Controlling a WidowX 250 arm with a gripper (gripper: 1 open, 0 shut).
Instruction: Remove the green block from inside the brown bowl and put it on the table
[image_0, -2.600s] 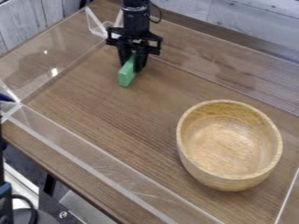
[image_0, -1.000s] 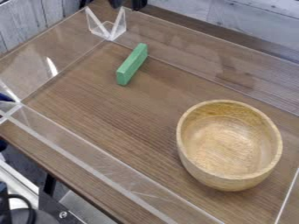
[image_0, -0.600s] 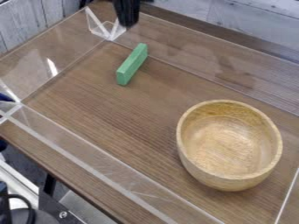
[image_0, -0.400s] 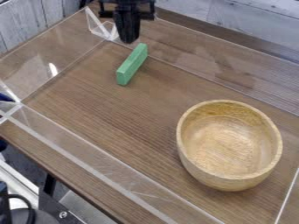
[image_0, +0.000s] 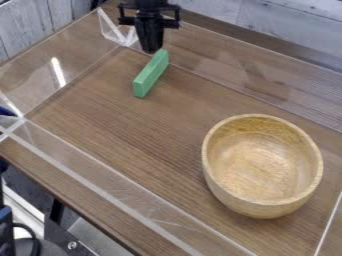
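Observation:
The green block (image_0: 150, 75) lies flat on the table (image_0: 120, 140), toward the back left and well apart from the brown bowl (image_0: 209, 160). Nothing lies inside the bowl, which stands at the front right. My gripper (image_0: 152, 45) points down just behind the block's far end, its black fingers pressed together with nothing between them. Whether the fingertips touch the block's end I cannot tell.
Low clear acrylic walls (image_0: 54, 72) run along the table's edges, with a clear corner bracket (image_0: 118, 30) right beside the gripper at the back. Bare tabletop lies between the block and the bowl.
The gripper came down into view from the top edge and sank toward the block's far end, fingers together. Block and bowl have not moved.

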